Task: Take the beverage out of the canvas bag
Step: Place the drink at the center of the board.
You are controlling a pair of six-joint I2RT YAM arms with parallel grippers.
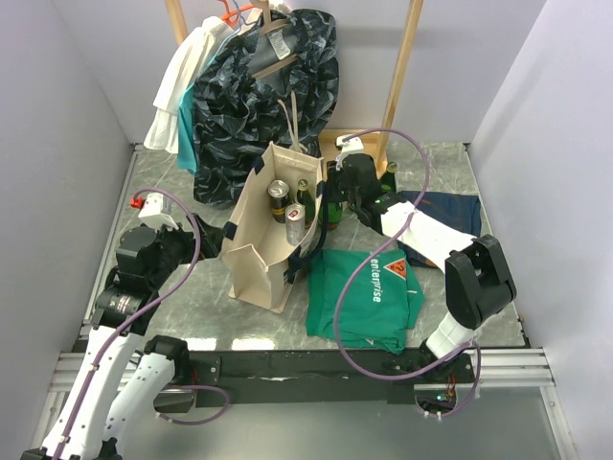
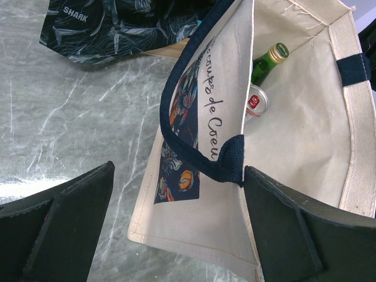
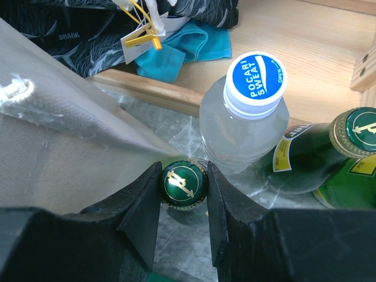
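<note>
While beside bag (image 3: 59, 153), bottle (image 3: 184, 184) in right gripper (image 3: 183, 176)

"POCARI SWEAT" on bottle cap (image 3: 257, 78), "enterprise" on shirt (image 1: 367, 295), "de Coeu" on canvas bag (image 2: 294, 147)

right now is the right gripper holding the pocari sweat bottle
No, the right gripper is shut on a green bottle by its cap; the Pocari Sweat bottle stands just beyond it, ungripped.

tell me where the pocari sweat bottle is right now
In the right wrist view, the Pocari Sweat bottle stands outside the canvas bag, to its right. It is just beyond the green bottle in the right claw, before the wooden rack base.
</note>
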